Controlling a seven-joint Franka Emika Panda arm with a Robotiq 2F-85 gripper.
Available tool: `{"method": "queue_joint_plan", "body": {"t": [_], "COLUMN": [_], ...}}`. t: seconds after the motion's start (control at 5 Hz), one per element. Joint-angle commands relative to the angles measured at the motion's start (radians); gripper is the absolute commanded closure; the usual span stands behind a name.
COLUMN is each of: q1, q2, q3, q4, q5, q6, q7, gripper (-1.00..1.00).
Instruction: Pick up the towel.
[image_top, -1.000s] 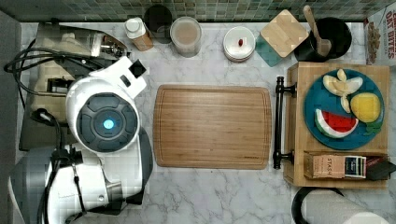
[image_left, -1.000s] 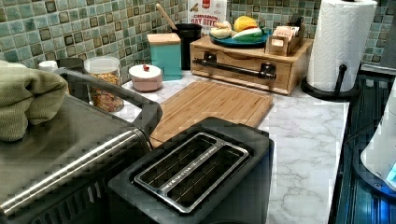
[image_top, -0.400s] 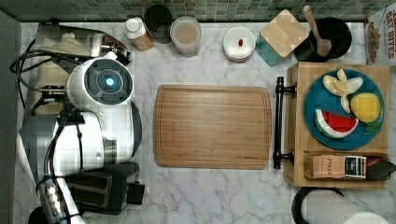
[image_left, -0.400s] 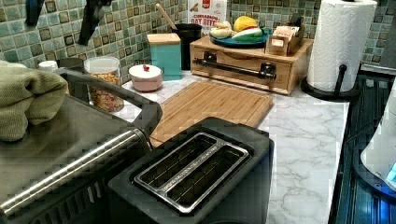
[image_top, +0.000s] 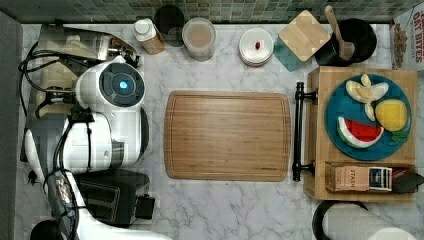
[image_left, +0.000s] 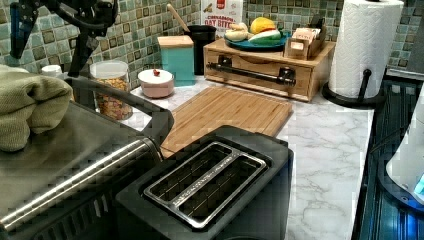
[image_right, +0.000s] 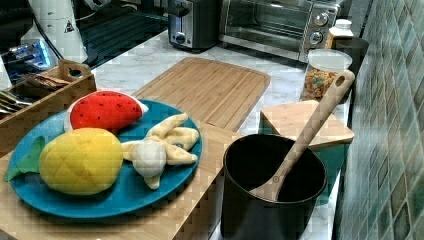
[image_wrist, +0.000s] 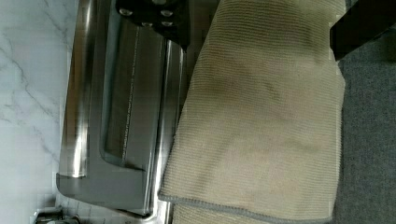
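Towel (image_wrist: 261, 116) lies folded on the oven (image_left: 65, 165) at the marble surface's (image_top: 230, 205) end; hand (image_left: 50, 30) above, fingers seemingly apart.

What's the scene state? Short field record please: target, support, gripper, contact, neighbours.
target: towel, folded, cream
support: lies on top of the silver toaster oven
gripper: open, fingers straddling the towel from above in the wrist view
contact: none visible; towel not yet lifted
neighbours: black toaster beside the oven; cutting board bare
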Motion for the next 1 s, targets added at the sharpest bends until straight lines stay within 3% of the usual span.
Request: {"method": "queue_joint_plan", "body": {"t": [0.2,0.4,0.6,0.8,1.0], "q1": [0.036,0.083,0.128,0.147,0.141], "q2": [0.064,0.099,0.158,0.191,0.196], "q3": [0.099,0.076,0.03,-0.016,-0.031], "q4": [0.165,0.181,0.233,0.275,0.294], "q5": [0.005,-0.035,-0.197,-0.295,-0.303], "q6": [0.05,0.101,0.101,0.041,0.025], "q7": [0.02,0.08,0.25,0.359,0.387], "gripper": [-1.0,-1.0,-1.0,1.0,1.0]}}
